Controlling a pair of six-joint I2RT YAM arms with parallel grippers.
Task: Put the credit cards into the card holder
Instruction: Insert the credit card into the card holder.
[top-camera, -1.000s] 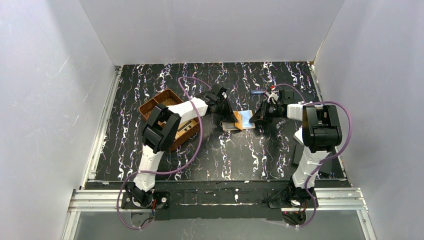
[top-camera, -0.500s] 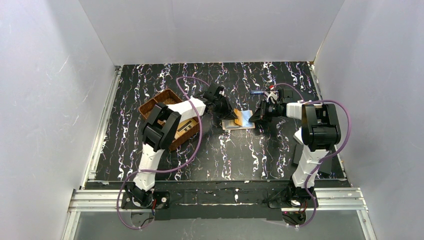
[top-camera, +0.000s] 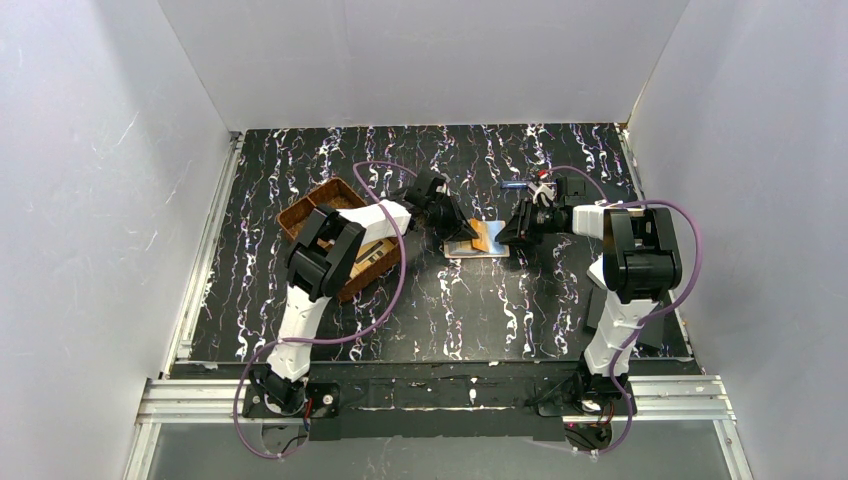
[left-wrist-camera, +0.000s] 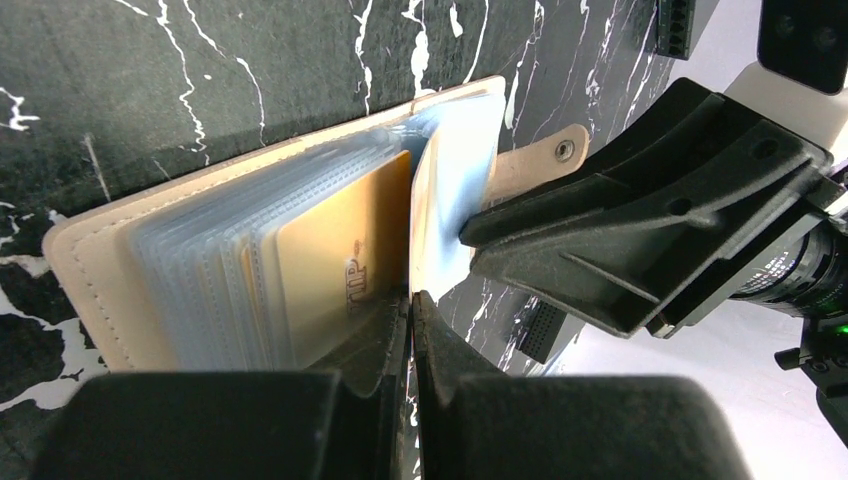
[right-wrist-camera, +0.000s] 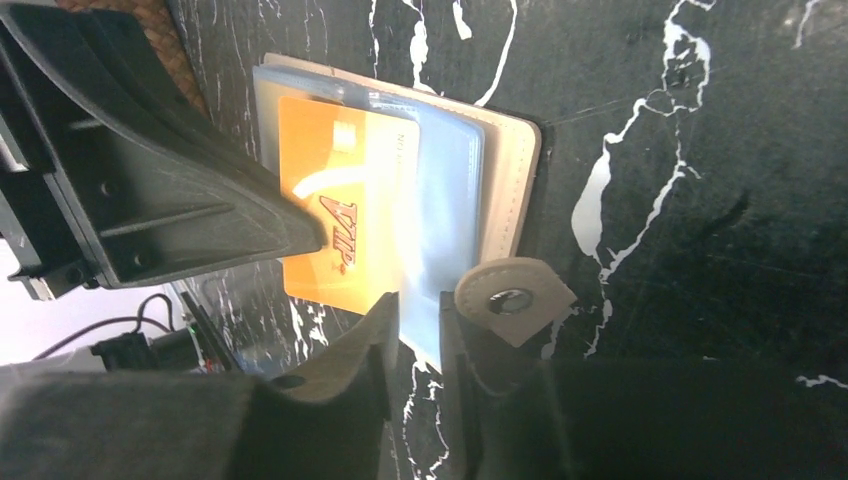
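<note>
The beige card holder (top-camera: 480, 251) lies open mid-table, its clear sleeves fanned out over the cover (left-wrist-camera: 90, 270). A gold card marked VIP (left-wrist-camera: 330, 260) rests against the sleeves and sticks out past the holder's edge in the right wrist view (right-wrist-camera: 330, 190). My left gripper (top-camera: 462, 232) is shut on this card's edge near the lettering (left-wrist-camera: 411, 310). My right gripper (top-camera: 508, 236) is opening around a pale bluish clear sleeve page (right-wrist-camera: 440, 210) beside the snap tab (right-wrist-camera: 512, 297). The two grippers face each other across the holder.
A brown woven tray (top-camera: 318, 200) stands to the left under my left arm, with more cards in it (top-camera: 372, 252). Black flat plates (top-camera: 598, 305) lie near the right arm's base. A small blue object (top-camera: 515, 185) lies behind the right gripper.
My right gripper has opened wider around the bluish sleeve page. My left gripper has kept the gold card in about the same place over the holder.
</note>
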